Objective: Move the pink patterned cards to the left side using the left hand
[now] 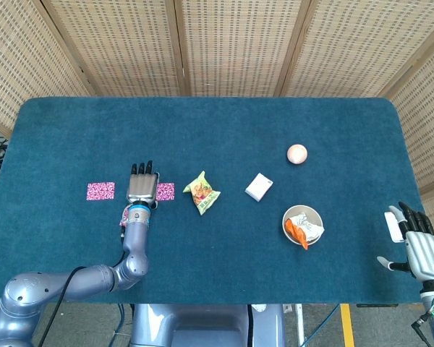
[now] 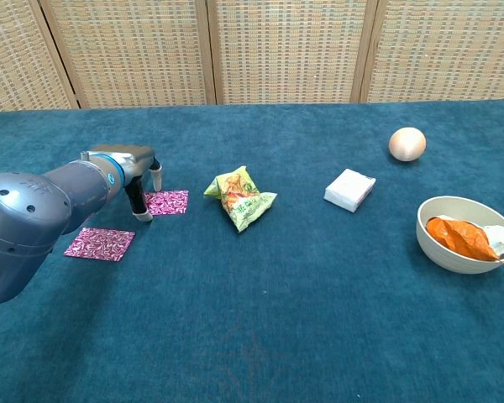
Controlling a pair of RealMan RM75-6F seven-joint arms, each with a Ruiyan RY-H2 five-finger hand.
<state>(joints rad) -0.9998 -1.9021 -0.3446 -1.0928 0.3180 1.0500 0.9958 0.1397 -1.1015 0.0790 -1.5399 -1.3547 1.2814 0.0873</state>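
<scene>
The left hand [image 1: 142, 186] rests palm-down, fingers apart and holding nothing, its fingertips [image 2: 140, 215] at the near card's [image 2: 166, 202] left edge. The far card [image 1: 100, 191] already lies well left; this one seems left to move. All three lie flat, long axes running left-right

I am seeing three pink patterned cards [image 2: 100, 243] [image 2: 167, 201] on dark teal cloth [image 2: 260, 319], a yellow-green snack bag [image 2: 240, 197], a white box [image 2: 349, 189], a peach ball [image 2: 407, 143], and a cream bowl [image 2: 441, 249] showing orange contents.
</scene>
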